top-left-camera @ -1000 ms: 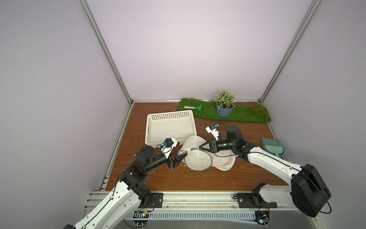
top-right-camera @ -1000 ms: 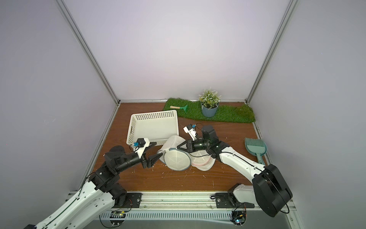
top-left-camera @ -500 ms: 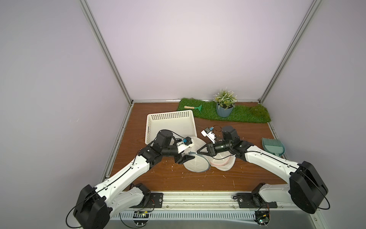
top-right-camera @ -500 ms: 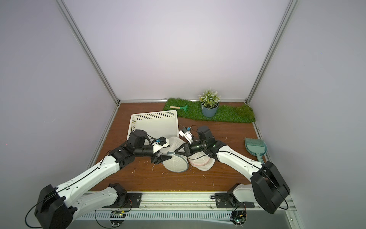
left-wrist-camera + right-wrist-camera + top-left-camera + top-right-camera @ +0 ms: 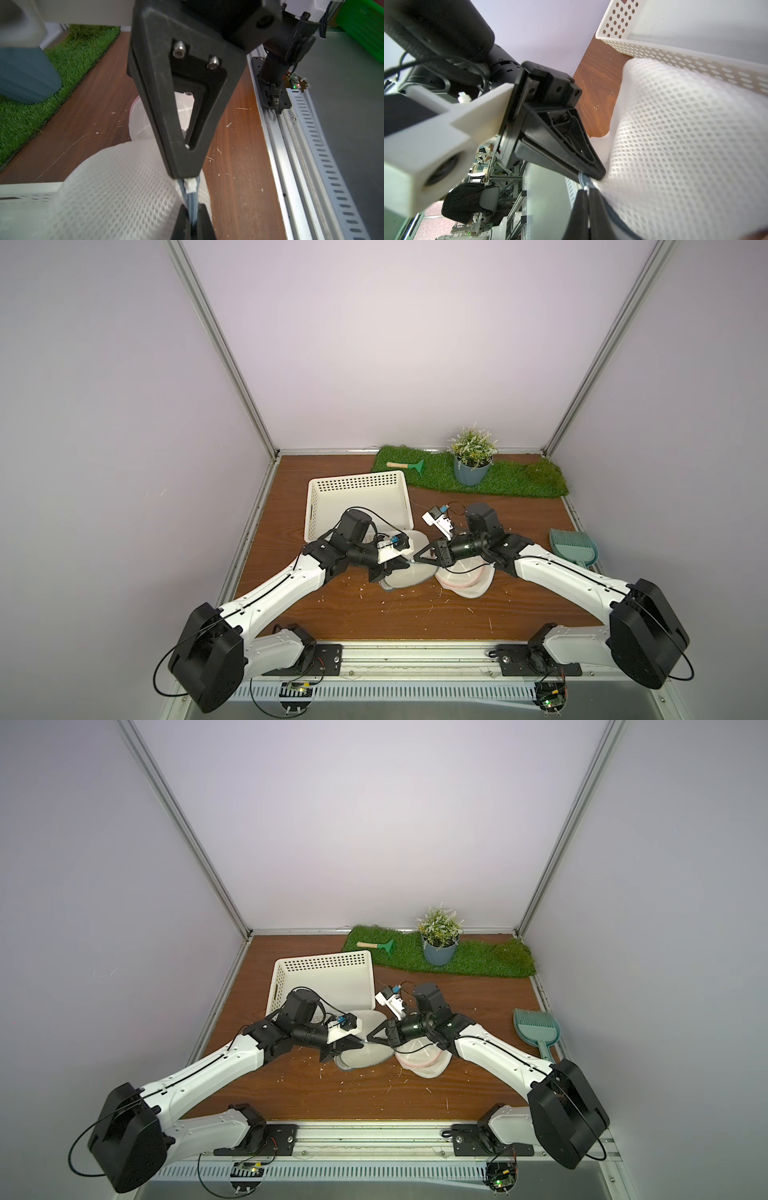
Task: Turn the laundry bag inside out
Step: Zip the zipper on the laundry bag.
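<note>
Both top views: bright, even, diffuse light from overhead. The back wall (image 5: 395,344) is brightest at the centre of the frame, and the side walls darken toward the left and right edges. Shadows on the desk (image 5: 374,614) are soft and faint. Left wrist view: the pot (image 5: 25,72) and the nearest part of the mesh bag (image 5: 116,187) are out of focus. Right wrist view: the white camera mount (image 5: 425,145) is blurred.

Basket (image 5: 357,479) just behind laundry bag (image 5: 409,577); open table (image 5: 415,614) twd front.

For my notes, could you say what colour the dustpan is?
The dustpan is teal, clearest in a top view.
</note>
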Controlling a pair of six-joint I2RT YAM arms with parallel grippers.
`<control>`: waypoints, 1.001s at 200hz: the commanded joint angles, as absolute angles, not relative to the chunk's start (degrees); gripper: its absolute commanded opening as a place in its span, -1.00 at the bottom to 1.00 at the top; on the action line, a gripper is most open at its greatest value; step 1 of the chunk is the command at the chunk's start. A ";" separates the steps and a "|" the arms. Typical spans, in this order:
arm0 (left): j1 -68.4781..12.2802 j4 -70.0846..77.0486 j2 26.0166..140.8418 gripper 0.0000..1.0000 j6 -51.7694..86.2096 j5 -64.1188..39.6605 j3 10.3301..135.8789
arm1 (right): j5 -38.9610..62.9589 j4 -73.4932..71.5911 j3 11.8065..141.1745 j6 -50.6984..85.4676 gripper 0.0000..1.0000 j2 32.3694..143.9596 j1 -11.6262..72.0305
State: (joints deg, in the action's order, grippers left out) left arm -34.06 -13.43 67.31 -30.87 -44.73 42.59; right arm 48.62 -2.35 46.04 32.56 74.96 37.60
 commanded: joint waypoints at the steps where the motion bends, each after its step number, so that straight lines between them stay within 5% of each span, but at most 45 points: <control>1: -33.49 -12.04 65.14 -0.98 -30.26 -45.23 43.10 | 43.98 -0.47 48.35 34.76 -1.00 71.25 35.93; 91: -33.49 8.79 50.04 -0.94 -14.56 -39.46 27.98 | 38.14 3.25 39.37 38.94 -1.00 64.45 28.19; 129: -34.99 6.90 50.43 -0.51 -14.17 -35.56 25.96 | 39.37 3.82 42.53 36.21 -1.00 67.41 30.92; 162: -35.77 3.02 48.89 0.27 -16.59 -29.49 29.14 | 37.26 7.75 46.71 33.13 -1.00 69.04 33.85; 200: -36.45 -4.20 49.69 0.40 -19.48 -27.12 36.86 | 34.62 12.02 52.32 30.80 -1.00 70.98 37.89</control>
